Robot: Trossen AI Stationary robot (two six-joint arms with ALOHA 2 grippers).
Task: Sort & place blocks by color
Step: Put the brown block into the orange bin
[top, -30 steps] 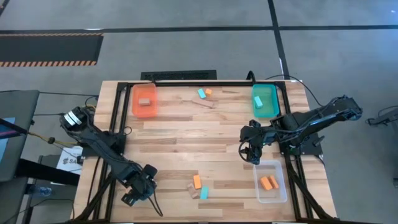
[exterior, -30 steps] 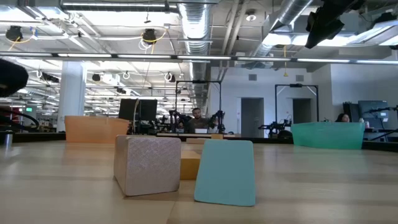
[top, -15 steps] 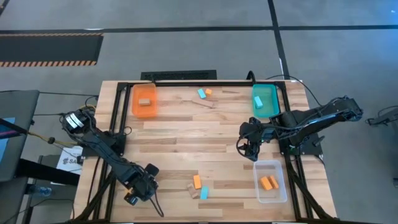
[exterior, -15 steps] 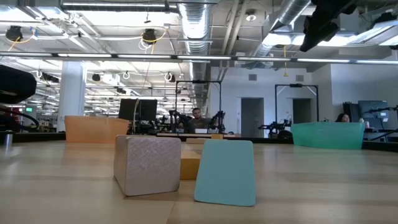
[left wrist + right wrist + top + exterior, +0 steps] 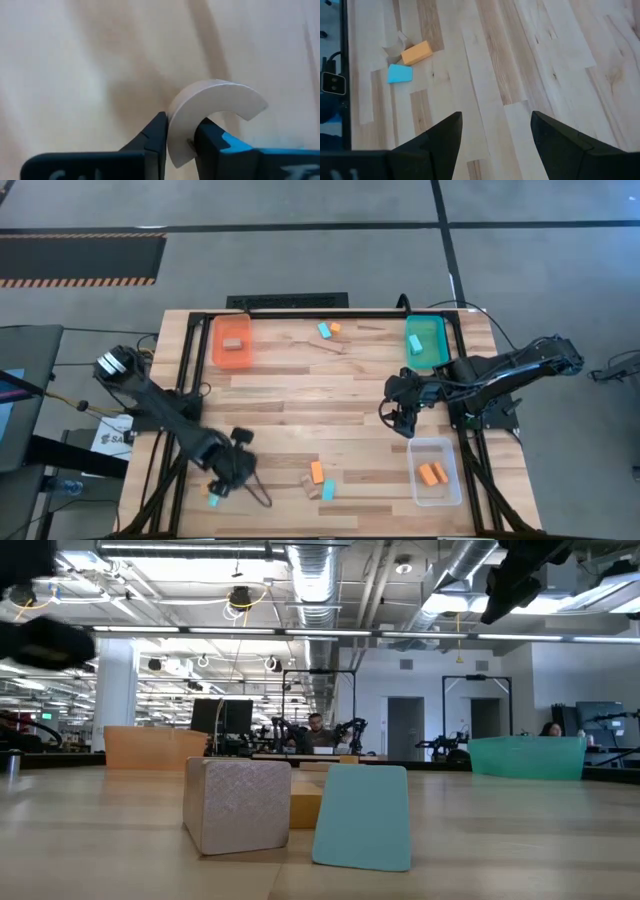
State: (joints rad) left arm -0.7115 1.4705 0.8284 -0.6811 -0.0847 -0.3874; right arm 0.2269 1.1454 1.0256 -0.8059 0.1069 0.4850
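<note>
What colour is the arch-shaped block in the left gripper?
Pale wood arch block, clamped by the left gripper; left wrist view.

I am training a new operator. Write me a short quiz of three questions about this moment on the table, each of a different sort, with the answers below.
1. True or false: the right gripper is holding a block.
2. Multiple choice: what lies in the clear tray?
A. orange blocks
B. one light blue block
C. nothing
3. Fill the gap: the left gripper is shut on a pale block shaped like an ____.

Key
1. False: its fingers are open, with only bare table between them.
2. A
3. arch
</note>
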